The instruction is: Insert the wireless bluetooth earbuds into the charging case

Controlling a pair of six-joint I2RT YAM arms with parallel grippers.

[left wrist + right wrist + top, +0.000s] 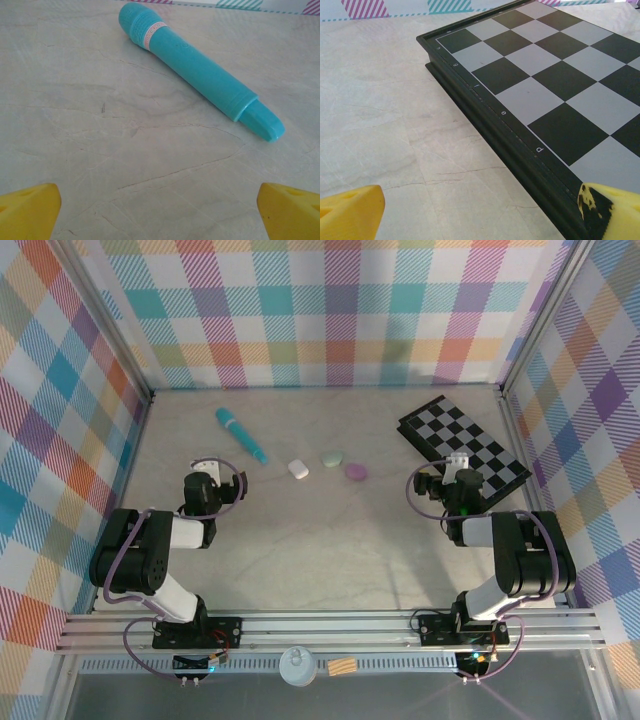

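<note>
Chessboard point(530, 95) rim letters g, f, e, d, possibly h

One overhead view, two wrist close-ups.
From above the near edge you see the whole desk point(330, 540); your left wrist camera faces the teal stick point(200, 75), your right the chessboard point(530, 95), both visible overhead too.

A: What colours sit mid-frame in the top view?
B: A white case point(298, 469), a pale green case point(332, 458), a purple case point(356, 472); upper left, a teal stick point(241, 434) with a pale band
A: And upper right?
B: A chessboard point(465, 440) checked black and grey, on a pale marbled table point(300, 540); walls point(320, 310) plaid in teal, purple, orange and yellow
</note>
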